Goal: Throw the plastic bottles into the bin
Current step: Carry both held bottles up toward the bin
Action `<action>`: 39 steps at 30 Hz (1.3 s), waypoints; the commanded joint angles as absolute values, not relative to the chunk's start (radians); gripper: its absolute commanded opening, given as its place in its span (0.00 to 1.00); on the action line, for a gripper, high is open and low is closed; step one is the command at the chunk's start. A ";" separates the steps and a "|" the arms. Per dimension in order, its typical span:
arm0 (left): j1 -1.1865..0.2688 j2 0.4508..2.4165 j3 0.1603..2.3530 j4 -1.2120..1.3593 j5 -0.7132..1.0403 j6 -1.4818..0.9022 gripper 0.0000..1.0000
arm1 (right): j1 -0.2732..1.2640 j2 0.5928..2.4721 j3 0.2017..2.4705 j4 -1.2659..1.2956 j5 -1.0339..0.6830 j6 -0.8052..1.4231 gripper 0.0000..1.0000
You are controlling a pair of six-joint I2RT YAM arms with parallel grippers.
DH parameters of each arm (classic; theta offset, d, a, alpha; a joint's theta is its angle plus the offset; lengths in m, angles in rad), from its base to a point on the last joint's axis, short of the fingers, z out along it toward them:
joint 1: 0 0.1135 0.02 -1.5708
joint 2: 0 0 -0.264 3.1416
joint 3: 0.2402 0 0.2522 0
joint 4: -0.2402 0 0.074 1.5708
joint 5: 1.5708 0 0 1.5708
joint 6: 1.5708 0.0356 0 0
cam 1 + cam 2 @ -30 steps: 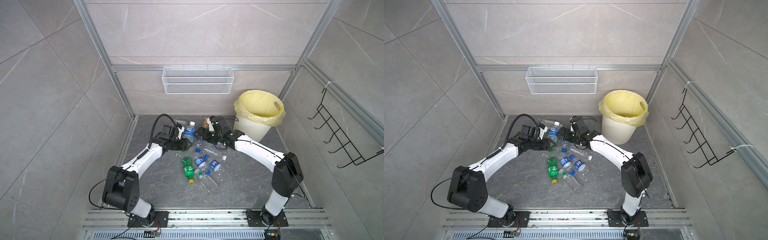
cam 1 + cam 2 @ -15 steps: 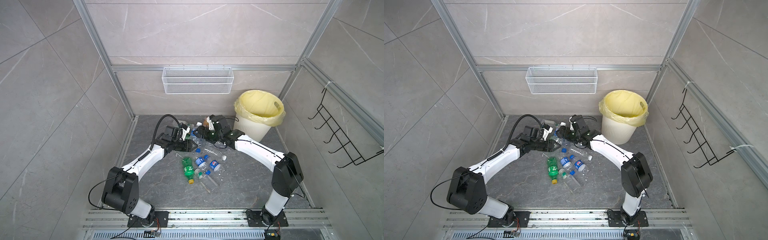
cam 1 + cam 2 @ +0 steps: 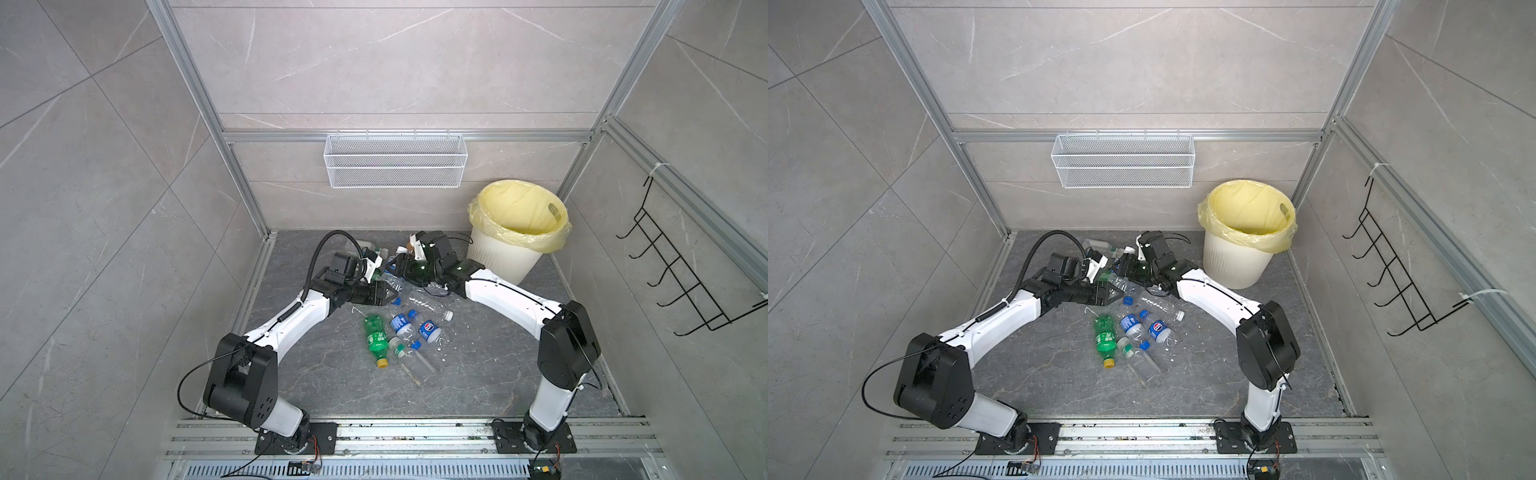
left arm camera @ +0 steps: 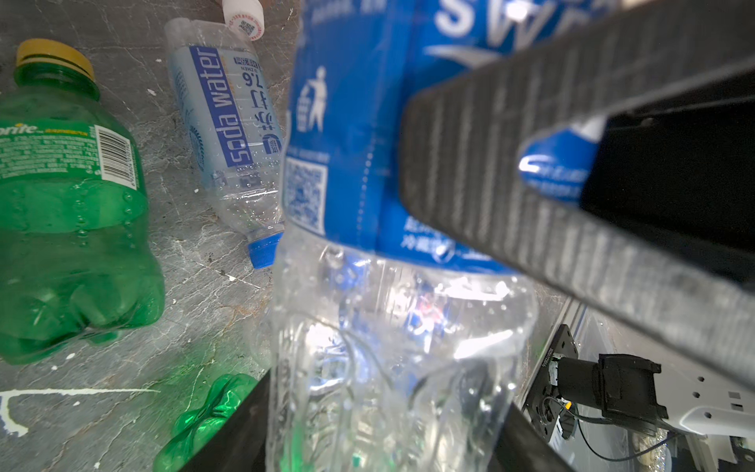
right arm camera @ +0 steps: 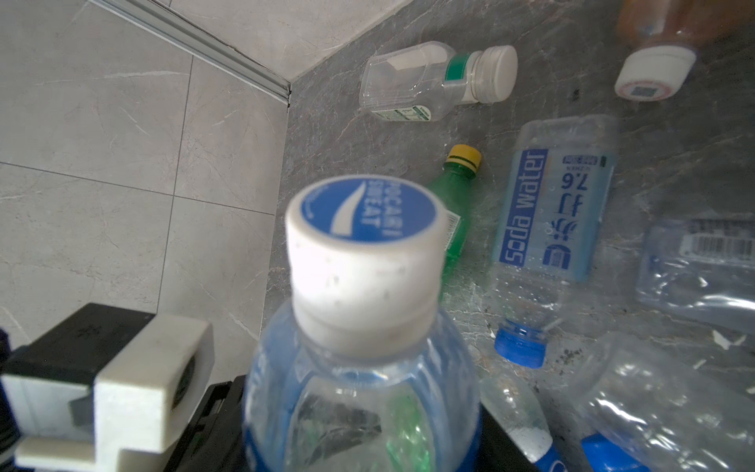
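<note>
A clear plastic bottle (image 4: 359,135) with a blue label and a white cap (image 5: 363,253) hangs low over the floor between my two arms. My left gripper (image 3: 392,297) is shut on its clear base (image 4: 392,367). Round its shoulder my right gripper (image 5: 367,441) is closing, one ribbed finger (image 4: 510,163) pressed on the label. Several more bottles lie on the floor: a green one (image 3: 375,336), blue-labelled ones (image 3: 400,324) and clear ones (image 3: 415,365). The bin (image 3: 505,257), cream with a yellow bag, stands at the back right, just beyond my right arm.
A white wire basket (image 3: 395,160) hangs on the back wall and a black hook rack (image 3: 685,274) on the right wall. More bottles lie behind the grippers, among them a soda water bottle (image 5: 547,220) and a white-capped one (image 5: 429,81).
My left gripper has moved and tilted the blue-labelled bottle towards my right gripper. The right gripper, open a second ago, is closing on the bottle's upper part.
</note>
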State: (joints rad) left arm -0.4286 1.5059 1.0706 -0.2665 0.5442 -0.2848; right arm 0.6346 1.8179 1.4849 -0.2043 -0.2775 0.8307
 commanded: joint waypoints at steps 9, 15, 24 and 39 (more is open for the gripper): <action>-0.434 1.470 1.081 -0.229 0.581 -0.275 0.59 | 0.625 1.788 1.485 -0.221 -0.255 0.815 0.43; -0.434 1.464 1.080 -0.230 0.577 -0.273 0.69 | 0.610 1.755 1.481 -0.257 -0.226 0.780 0.39; -0.461 1.419 1.063 -0.241 0.526 -0.255 0.91 | 0.574 1.672 1.442 -0.288 -0.201 0.747 0.37; -0.758 1.514 1.389 -0.363 0.212 -0.135 1.00 | 0.424 1.463 1.531 -0.523 -0.061 0.557 0.37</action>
State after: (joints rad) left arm -0.7330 1.4902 1.3216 -0.3515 0.2981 -0.1848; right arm 0.4583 1.5169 1.4666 -0.4370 -0.1272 0.6365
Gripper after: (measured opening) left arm 0.997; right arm 0.583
